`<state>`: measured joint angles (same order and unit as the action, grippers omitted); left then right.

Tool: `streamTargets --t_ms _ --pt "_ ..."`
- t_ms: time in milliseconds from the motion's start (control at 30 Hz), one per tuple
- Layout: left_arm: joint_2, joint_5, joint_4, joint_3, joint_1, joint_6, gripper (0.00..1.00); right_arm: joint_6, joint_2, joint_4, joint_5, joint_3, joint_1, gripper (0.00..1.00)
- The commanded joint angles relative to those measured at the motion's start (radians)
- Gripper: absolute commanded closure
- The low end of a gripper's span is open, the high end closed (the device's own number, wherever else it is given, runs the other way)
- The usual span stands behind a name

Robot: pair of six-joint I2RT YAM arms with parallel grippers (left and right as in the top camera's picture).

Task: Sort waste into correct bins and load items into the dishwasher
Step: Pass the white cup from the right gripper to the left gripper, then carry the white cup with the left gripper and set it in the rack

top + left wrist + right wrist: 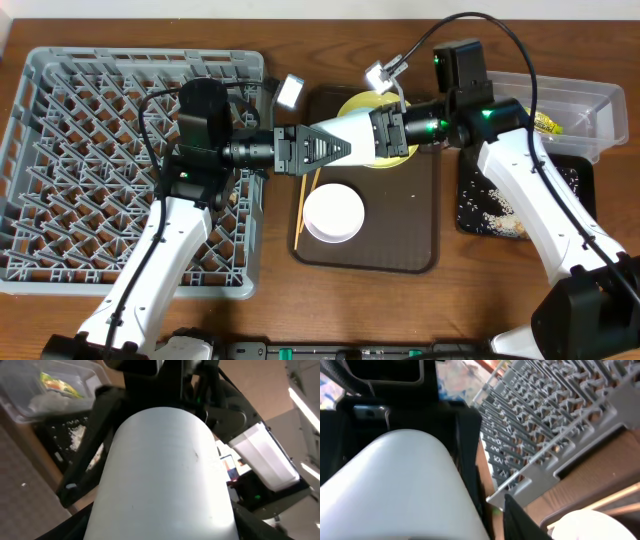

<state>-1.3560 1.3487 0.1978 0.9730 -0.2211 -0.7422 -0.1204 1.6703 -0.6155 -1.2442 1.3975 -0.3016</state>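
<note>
A white cup (345, 140) hangs on its side over the dark-brown tray (400, 240), between my two grippers. My left gripper (328, 147) is shut on it. In the left wrist view the cup (160, 475) fills the frame, with a black finger (67, 527) pressed to each side. My right gripper (386, 132) is at the cup's other end, jaws parted. In the right wrist view its finger (520, 520) stands a small gap off the cup (395, 490). The dishwasher rack (120, 160) lies at the left.
A pinkish-white bowl (333, 212) and chopsticks (303, 205) lie on the tray, with the yellow plate (365, 103) behind. At the right, the clear tub (590, 100) holds the wrapper (545, 122). The black tray (470, 215) holds rice scraps (500, 215).
</note>
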Motion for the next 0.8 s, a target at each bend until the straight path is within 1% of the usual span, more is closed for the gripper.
streamTargets --t_ms 0,133,267,367,600,700,767 --pt "0.005 -0.092 -0.037 0.013 -0.005 0.089 0.94 0.051 0.002 -0.056 0.093 0.002 -0.004 0.70" --pt "0.005 -0.189 -0.150 0.013 -0.005 0.172 0.94 0.085 0.002 -0.137 0.166 0.002 0.013 0.66" --pt "0.006 -0.245 -0.229 0.013 0.003 0.253 0.94 0.145 0.002 -0.224 0.202 0.002 0.047 0.59" --pt "0.006 -0.269 -0.270 0.013 0.026 0.280 0.94 0.163 0.002 -0.284 0.248 0.002 0.088 0.53" --pt "0.006 -0.274 -0.348 0.013 0.105 0.332 0.94 0.182 0.002 -0.365 0.357 0.002 0.174 0.52" --pt "0.018 -0.366 -0.440 0.013 0.148 0.399 0.94 0.182 0.002 -0.411 0.428 0.002 0.203 0.51" --pt "0.032 -0.454 -0.518 0.014 0.173 0.448 0.94 0.182 0.002 -0.443 0.480 0.002 0.213 0.51"
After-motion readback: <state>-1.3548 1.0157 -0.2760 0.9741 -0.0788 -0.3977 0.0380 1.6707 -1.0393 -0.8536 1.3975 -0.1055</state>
